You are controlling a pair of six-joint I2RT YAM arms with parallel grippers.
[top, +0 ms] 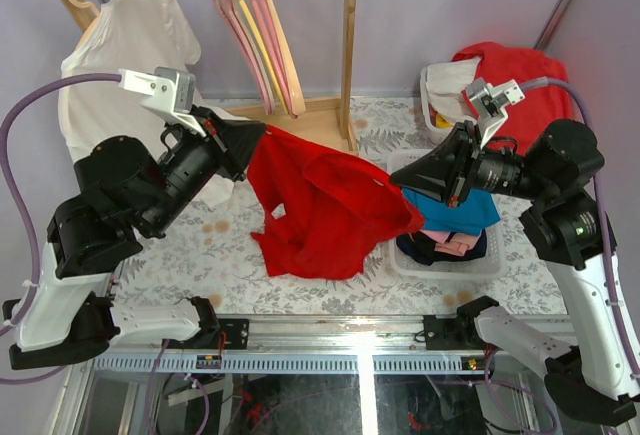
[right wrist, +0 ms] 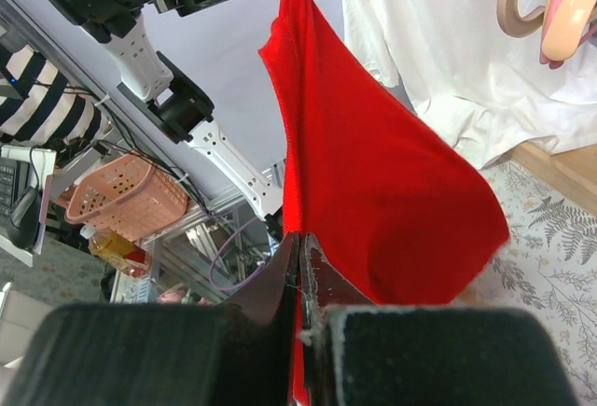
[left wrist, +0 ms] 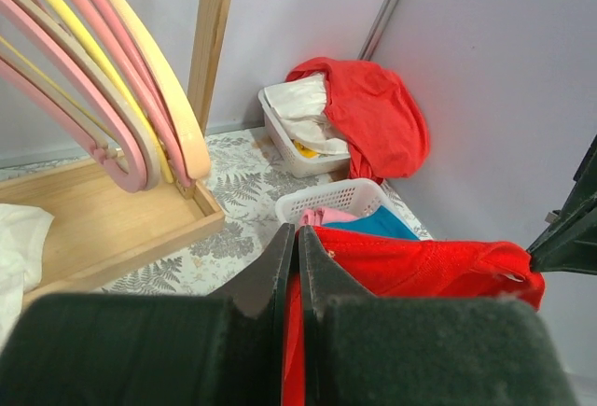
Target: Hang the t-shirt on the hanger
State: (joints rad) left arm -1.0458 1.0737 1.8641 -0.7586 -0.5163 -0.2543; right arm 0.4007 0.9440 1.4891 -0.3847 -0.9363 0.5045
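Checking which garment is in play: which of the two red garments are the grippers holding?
The bright red t-shirt, stretched between the left gripper and right gripper. The other red garment lies heaped at the back right, untouched.

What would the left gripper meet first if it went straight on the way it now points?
The t-shirt it is shut on, stretched just ahead of the left gripper. Past that cloth, probably the near white basket, though depth is hard to judge.

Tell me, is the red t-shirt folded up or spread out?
Spread out: the t-shirt hangs stretched between the left gripper and right gripper.
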